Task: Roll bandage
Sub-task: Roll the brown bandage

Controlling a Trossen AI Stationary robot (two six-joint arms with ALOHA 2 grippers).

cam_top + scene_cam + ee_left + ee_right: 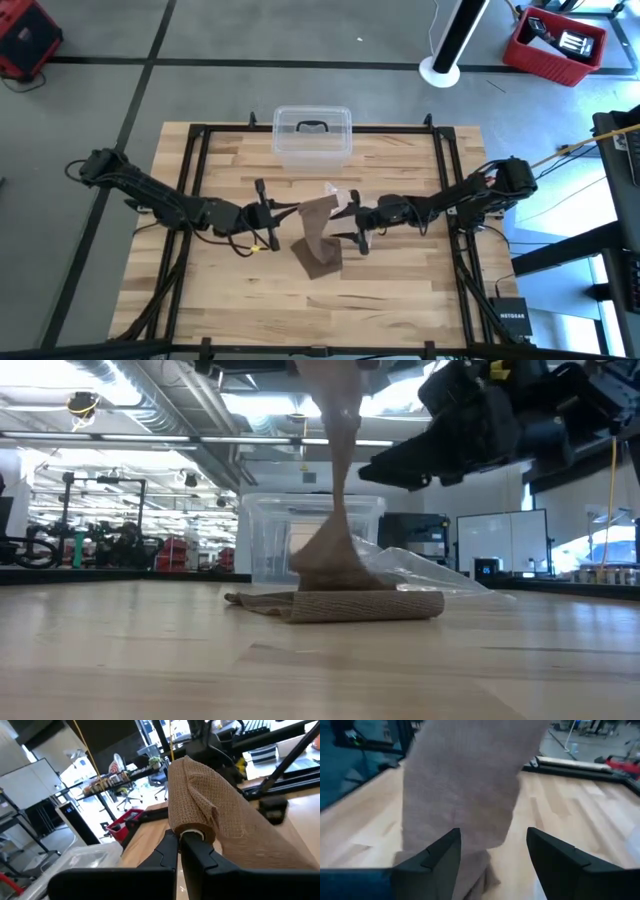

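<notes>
While the long strip of dull brown woven bandage hung between the two arms, its upper end was held above the middle of the light wooden plank worktop and its lower end lay folded flat on the boards. The left hand was seen closed tight on the raised end, where the fabric was wound around a small pale roll pinched between the dark fingers, as shown in the left wrist view. From that grip the cloth was draped downward and toward the right arm. In the low view the bandage was shown dropping as a narrow vertical band onto a flattened pile resting on the worktop.

The right hand was positioned just beside the hanging strip, on its right side in the high view, with its two fingers spread wide; the fabric was seen passing in front of them and partly between them, but no grip on it could be made out.

Behind the bandage a crinkled clear plastic bag was lying on the worktop, and farther back a clear plastic box with a dark handle was standing near the far edge. A red crate was set on the grey floor beyond the worktop.
</notes>
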